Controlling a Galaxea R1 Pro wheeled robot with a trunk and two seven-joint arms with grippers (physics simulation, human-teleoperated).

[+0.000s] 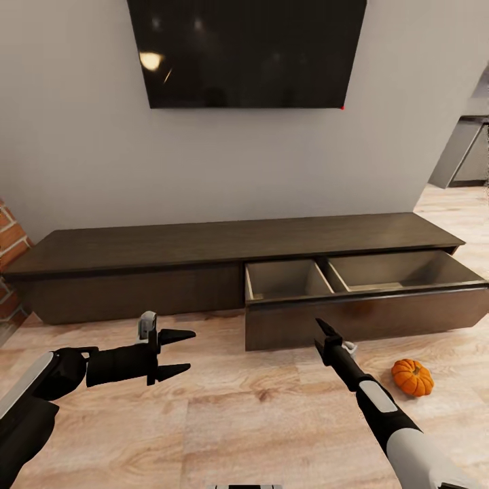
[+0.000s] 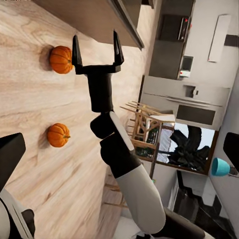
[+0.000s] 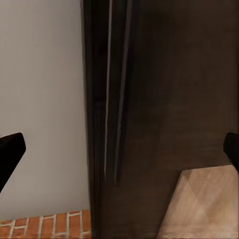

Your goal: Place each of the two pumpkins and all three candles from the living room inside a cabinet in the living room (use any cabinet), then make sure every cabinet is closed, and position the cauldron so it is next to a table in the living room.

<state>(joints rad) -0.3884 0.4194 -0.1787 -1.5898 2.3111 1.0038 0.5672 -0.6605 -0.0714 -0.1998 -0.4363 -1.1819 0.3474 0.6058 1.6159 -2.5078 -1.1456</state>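
Orange pumpkin (image 1: 412, 377) sits on the floor just right of the right gripper (image 1: 324, 334), nearer than the left gripper (image 1: 178, 353); both jaws gape empty.

Even, soft indoor light with faint shadows; lamp glare spots the dark wall screen (image 1: 248, 51); right wrist view blurry.

Both arms reach forward, the left end effector (image 1: 178, 353) and right end effector (image 2: 96, 49) spread wide, holding nothing.
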